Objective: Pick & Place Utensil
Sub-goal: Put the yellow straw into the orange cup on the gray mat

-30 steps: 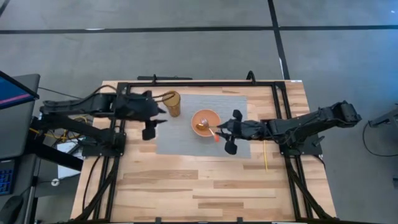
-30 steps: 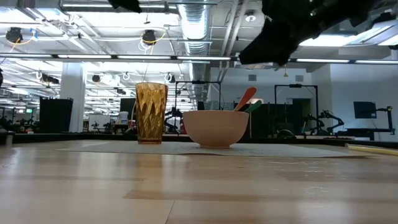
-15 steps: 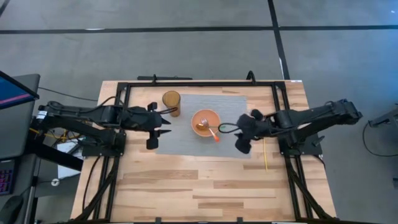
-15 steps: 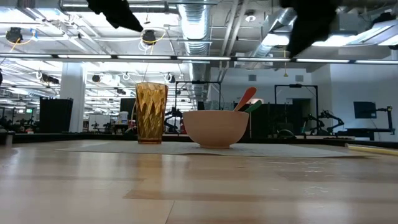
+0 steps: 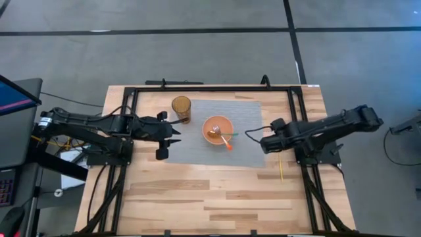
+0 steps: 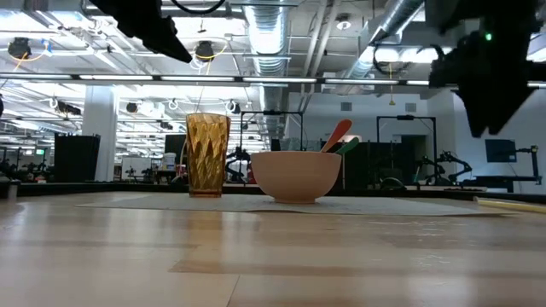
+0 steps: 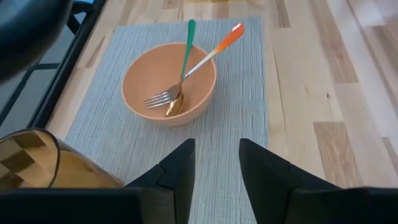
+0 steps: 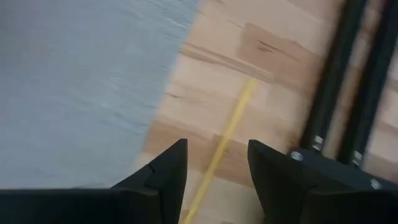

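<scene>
Orange-handled fork (image 7: 198,65) and green-handled spoon (image 7: 184,61) resting in peach bowl (image 5: 218,128) on grey placemat (image 5: 197,148), handles propped on rim. Amber tumbler (image 5: 181,108) just beside bowl. Left gripper (image 7: 216,165) parted, empty, reaching over placemat edge. Right gripper (image 8: 214,165) parted, empty, over wooden table (image 5: 217,197) at placemat's right edge, near yellow strip (image 8: 227,134)

Peach bowl (image 7: 168,87), grey woven mat (image 7: 249,124)
</scene>
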`<control>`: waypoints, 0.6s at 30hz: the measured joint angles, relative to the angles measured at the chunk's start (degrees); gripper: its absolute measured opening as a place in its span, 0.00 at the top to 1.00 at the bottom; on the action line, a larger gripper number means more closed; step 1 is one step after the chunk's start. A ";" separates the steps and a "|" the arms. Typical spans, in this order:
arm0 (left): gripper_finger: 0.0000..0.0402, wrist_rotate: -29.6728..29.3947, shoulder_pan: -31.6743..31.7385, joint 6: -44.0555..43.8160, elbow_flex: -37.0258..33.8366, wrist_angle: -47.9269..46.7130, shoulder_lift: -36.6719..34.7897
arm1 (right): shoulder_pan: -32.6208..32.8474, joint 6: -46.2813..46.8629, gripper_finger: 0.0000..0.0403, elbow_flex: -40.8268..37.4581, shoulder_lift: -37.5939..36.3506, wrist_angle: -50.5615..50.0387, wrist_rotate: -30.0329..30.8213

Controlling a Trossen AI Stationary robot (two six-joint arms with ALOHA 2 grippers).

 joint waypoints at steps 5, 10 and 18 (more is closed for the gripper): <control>0.69 0.00 0.00 0.00 0.00 0.52 0.00 | -7.51 -0.83 0.60 -3.76 0.13 -2.00 -4.00; 0.69 0.02 0.00 -0.02 0.00 0.79 0.00 | -15.68 -9.85 0.60 -4.18 -0.31 0.69 -5.71; 0.69 0.04 0.00 -0.04 0.00 1.77 0.00 | -25.95 -16.65 0.60 -4.18 0.62 6.57 -8.15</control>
